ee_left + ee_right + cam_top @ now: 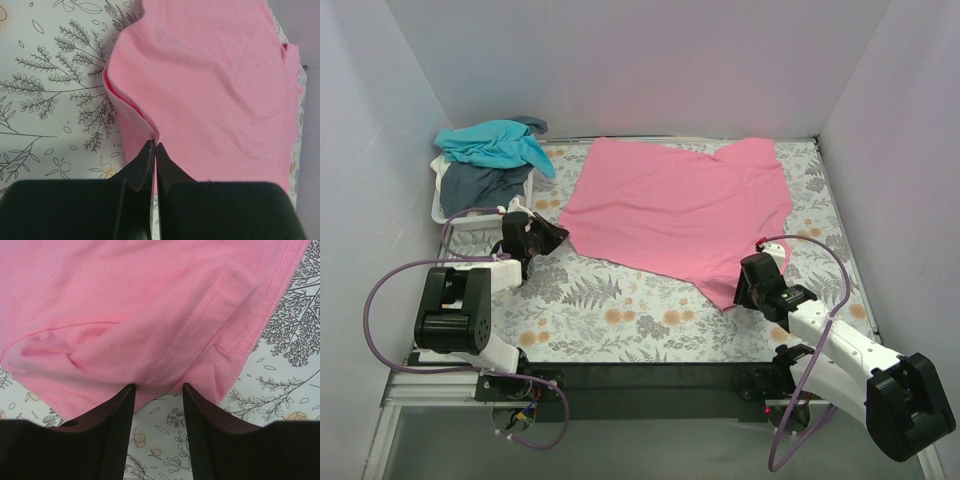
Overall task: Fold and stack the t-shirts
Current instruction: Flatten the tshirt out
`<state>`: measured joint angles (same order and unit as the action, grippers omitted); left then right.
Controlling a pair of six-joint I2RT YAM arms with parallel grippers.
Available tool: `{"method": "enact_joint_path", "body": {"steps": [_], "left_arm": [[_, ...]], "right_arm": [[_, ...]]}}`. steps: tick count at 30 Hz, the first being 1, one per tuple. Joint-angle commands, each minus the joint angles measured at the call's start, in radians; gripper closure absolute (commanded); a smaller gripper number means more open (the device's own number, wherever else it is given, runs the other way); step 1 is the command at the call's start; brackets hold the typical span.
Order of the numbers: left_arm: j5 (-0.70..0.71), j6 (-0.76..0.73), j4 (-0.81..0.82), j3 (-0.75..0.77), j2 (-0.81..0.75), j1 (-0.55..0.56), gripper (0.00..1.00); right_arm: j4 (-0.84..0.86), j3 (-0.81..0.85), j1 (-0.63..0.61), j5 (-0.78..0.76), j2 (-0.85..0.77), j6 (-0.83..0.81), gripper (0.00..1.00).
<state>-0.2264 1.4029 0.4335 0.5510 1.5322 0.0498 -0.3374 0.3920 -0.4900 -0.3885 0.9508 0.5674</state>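
now, pink t-shirt (680, 205): spread open and mostly flat on the leaf-print table (620, 310); every place below is given from this shirt.
basket (448, 214): white plastic, standing near the pink t-shirt's left edge with a strip of bare table between them.
basket contents: 2 crumpled shirts. the teal t-shirt (495, 142) lies on top and spills over the rim on the side facing the pink t-shirt. the grey-blue t-shirt (480, 185) sits under it, inside the walls.
left gripper (154, 147): at the pink t-shirt's near left corner. its fingers are pressed together with the pink edge pinched at their tips, and the cloth just ahead of them rises in a doubled fold.
right gripper (158, 387): at the pink t-shirt's near right corner. its fingers are spread apart, with the tips at the hem and the cloth edge reaching the gap between them, unsqueezed.
cloth by the right gripper: a line of stitching and a few creases on the pink fabric.
shirts overall: all 3 lie unfolded, 1 on the table and 2 in the basket.
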Motion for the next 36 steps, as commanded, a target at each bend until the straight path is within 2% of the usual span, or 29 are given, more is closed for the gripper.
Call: {"method": "enact_joint_path", "body": {"steps": [1,20,23,24,26,36], "left_arm": [[0.004,-0.008,0.002,0.017,0.002,0.005,1.00],[0.009,-0.007,0.002,0.018,0.005,0.005,1.00],[0.013,-0.008,-0.001,0.017,0.000,0.005,1.00],[0.015,-0.010,-0.002,0.017,-0.001,0.005,1.00],[0.021,-0.010,-0.004,0.017,-0.003,0.005,1.00],[0.022,-0.012,-0.024,0.010,-0.059,0.005,1.00]], "right_arm": [[0.072,-0.018,0.022,0.014,0.009,-0.021,0.62],[0.113,0.013,0.030,0.046,0.014,-0.055,0.82],[0.112,0.021,0.030,0.042,-0.001,-0.061,0.87],[0.107,0.022,0.030,0.040,-0.012,-0.069,0.93],[0.100,0.030,0.030,0.028,-0.023,-0.075,0.99],[0.005,0.113,0.030,0.054,-0.102,-0.104,0.99]]}}
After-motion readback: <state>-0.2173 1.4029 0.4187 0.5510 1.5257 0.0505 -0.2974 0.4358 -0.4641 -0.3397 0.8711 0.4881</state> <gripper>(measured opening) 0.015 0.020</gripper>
